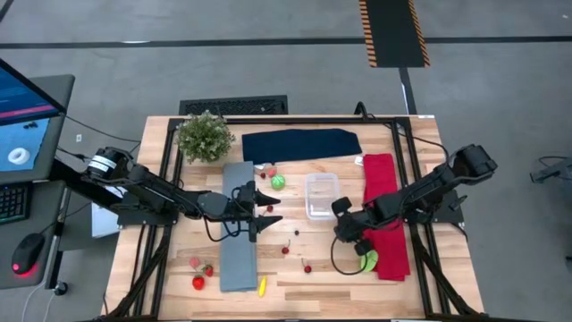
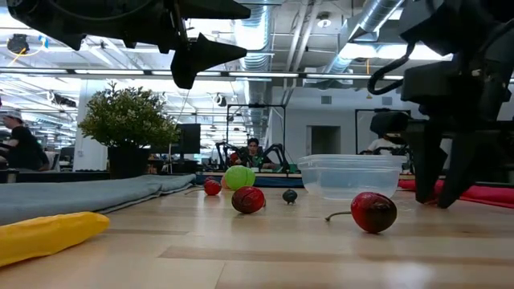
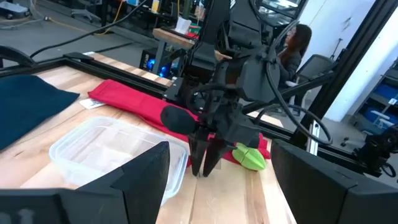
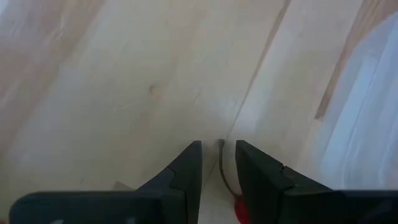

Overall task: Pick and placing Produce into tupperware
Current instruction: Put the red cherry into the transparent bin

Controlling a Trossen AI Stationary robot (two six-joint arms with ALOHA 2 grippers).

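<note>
Clear tupperware (image 1: pixel 321 195) right of centre on the wooden surface (image 1: pixel 295 286), between the navy cloth (image 1: pixel 301 143) and the red cloth (image 1: pixel 384 210), nothing visible inside. Just left of it, a lime-green ball (image 1: pixel 278 182) with a small red piece (image 1: pixel 271 170) beside. In front of the tub, two loose cherries (image 1: pixel 286 249) on bare wood. Further left, past the grey cloth (image 1: pixel 238 228), two red strawberry pieces (image 1: pixel 198 282); a yellow piece (image 1: pixel 262 286) at the grey cloth's near end.

Right gripper (image 1: pixel 357 241) low over the surface just in front of the tub, fingers (image 4: pixel 186 168) drawn to a narrow gap on a cherry (image 4: pixel 239 210), thin stem showing between them. Another lime-green piece (image 1: pixel 369 260) beside that gripper at the red cloth's edge.

Left gripper (image 1: pixel 268 215) raised above the grey cloth's edge, fingers spread wide, holding nothing. Potted plant (image 1: pixel 205 136) at the far left corner.
</note>
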